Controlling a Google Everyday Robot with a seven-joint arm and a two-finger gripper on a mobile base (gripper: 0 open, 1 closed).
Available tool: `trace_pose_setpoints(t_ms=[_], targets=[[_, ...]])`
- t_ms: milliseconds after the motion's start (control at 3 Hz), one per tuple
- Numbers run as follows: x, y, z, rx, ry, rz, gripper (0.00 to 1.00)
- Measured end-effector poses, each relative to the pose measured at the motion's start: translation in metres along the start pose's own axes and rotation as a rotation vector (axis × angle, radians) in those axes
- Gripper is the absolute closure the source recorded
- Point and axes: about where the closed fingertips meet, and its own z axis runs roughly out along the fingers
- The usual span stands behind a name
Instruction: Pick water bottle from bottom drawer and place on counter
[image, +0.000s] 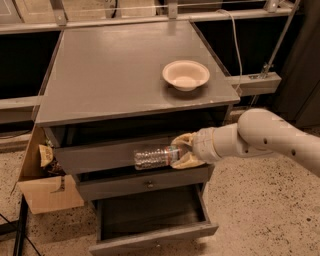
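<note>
My gripper (181, 150) is shut on the neck end of the water bottle (152, 157), a clear ribbed bottle held lying sideways in the air, pointing left in front of the top drawer's face. The white arm comes in from the right. Below, the bottom drawer (155, 235) stands pulled open, and its dark inside shows nothing in it. The counter (115, 70) is the flat grey top of the cabinet, above the bottle and set further back.
A pale bowl (185, 75) sits on the counter's right side. The top and middle drawers stick out a little. A cardboard box (47, 192) with wrappers leans against the cabinet's left side. A cable and rail run behind at the right.
</note>
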Motion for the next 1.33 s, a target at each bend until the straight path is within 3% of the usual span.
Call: trace_pose_setpoints(t_ms=[333, 667, 1333], targets=[[-0.035, -0.019, -0.03, -0.012, 0.0, -0.01, 1.0], [-0.065, -0.035, -0.058, 0.008, 0.019, -0.021, 1.0], [-0.129, -0.084, -0.11, 0.094, 0.042, -0.082, 1.0]])
